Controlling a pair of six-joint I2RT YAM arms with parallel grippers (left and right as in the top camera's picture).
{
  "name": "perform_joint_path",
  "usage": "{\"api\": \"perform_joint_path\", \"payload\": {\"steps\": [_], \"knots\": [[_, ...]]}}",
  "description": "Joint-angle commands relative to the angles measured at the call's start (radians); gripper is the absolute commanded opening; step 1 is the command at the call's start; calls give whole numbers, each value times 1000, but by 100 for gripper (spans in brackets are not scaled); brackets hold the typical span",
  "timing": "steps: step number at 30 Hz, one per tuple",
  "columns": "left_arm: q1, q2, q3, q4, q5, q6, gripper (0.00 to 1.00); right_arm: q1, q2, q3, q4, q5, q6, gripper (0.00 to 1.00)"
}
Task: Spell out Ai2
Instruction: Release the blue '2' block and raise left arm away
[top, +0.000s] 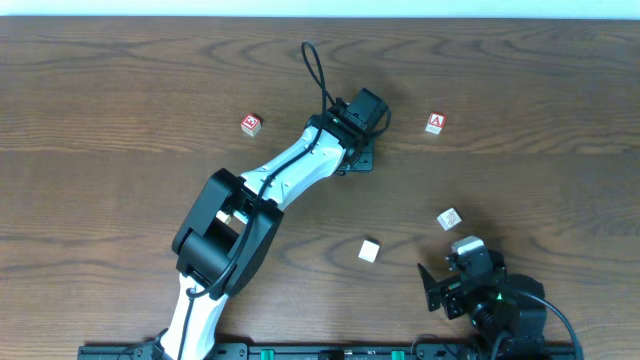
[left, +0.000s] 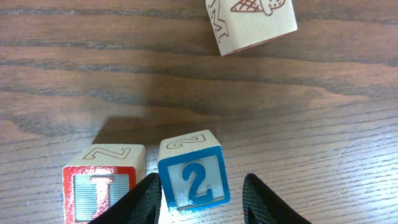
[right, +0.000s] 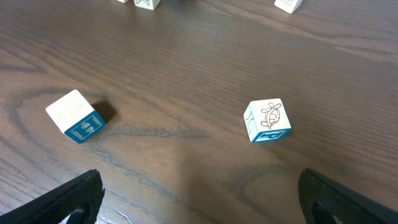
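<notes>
In the left wrist view, a blue "2" block (left: 193, 177) stands on the table between my left gripper's open fingers (left: 201, 186). It touches the left finger, with a gap to the right finger. A red "I" block (left: 102, 186) stands right beside it on the left. A red "A" block (top: 434, 123) lies right of the left gripper (top: 358, 140) in the overhead view, which hides the "2" and "I" blocks. My right gripper (right: 199, 177) is wide open and empty, low at the front right (top: 445, 280).
Another red block (top: 250, 124) lies at the back left. A turtle-picture block (right: 267, 121) and a blue-faced block (right: 76, 116) lie before the right gripper; in the overhead view they are at the right (top: 449, 218) and centre front (top: 369, 250). An ice-cream-picture block face (left: 252, 22) lies ahead of the left gripper.
</notes>
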Motion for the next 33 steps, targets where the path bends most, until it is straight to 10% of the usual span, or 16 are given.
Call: {"api": "perform_joint_path", "payload": {"steps": [1,17,33], "knots": [[5,22,23,6,-28,23,44,-10,-5,-12,-3,-11,12,99],[9,21,119,12,-91,146,52,-10,-5,-12,-3,-12,12,99],[220,-335,322,-424,-176,257,52,-10,-5,-12,-3,-12,12,99]]}}
